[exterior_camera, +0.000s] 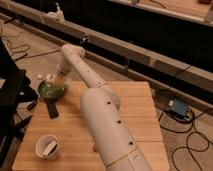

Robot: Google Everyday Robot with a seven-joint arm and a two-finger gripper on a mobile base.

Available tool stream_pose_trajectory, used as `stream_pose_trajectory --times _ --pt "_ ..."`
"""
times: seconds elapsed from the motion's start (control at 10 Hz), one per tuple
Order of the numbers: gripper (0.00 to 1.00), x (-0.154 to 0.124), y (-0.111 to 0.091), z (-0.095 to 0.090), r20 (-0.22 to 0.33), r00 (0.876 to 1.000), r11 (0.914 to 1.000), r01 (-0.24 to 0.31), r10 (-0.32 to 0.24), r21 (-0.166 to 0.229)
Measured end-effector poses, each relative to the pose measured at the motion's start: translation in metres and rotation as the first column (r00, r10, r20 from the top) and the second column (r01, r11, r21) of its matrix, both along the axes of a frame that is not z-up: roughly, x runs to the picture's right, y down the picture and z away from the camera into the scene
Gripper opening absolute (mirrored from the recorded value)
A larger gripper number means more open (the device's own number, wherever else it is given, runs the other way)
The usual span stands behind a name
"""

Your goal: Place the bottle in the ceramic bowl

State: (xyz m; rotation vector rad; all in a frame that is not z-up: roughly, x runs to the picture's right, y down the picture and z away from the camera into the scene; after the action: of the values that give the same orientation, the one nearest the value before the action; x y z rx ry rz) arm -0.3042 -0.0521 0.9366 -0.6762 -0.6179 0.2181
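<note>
While the wooden surface (pixel 135 107) stands on a cable-strewn floor, the pincer (pixel 51 79), grip state unclear, hovers over the far-left ceramic bowl (pixel 51 92); a white cup (pixel 48 147) sits near-left.

Light wooden worktop (pixel 140 107), small white cup (pixel 48 147) near its front left corner, blue box (pixel 178 107) with cables on the floor at right

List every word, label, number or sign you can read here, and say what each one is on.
None can be read.
Bottle, at the gripper over the ceramic bowl: no print can be made out on it.
Blue box on the floor: markings, if any, too blurred.
White cup and wooden table: no text visible.
</note>
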Motion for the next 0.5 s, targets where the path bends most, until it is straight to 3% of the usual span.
stream_pose_trajectory --times 0.3,0.5 --pt "0.77 -0.0109 0.0066 0.0002 0.076 0.997 0.9999 -0.009 0.008 0.011" --pt "0.80 -0.0105 0.0084 0.0019 0.098 0.995 0.9998 -0.018 0.017 0.011"
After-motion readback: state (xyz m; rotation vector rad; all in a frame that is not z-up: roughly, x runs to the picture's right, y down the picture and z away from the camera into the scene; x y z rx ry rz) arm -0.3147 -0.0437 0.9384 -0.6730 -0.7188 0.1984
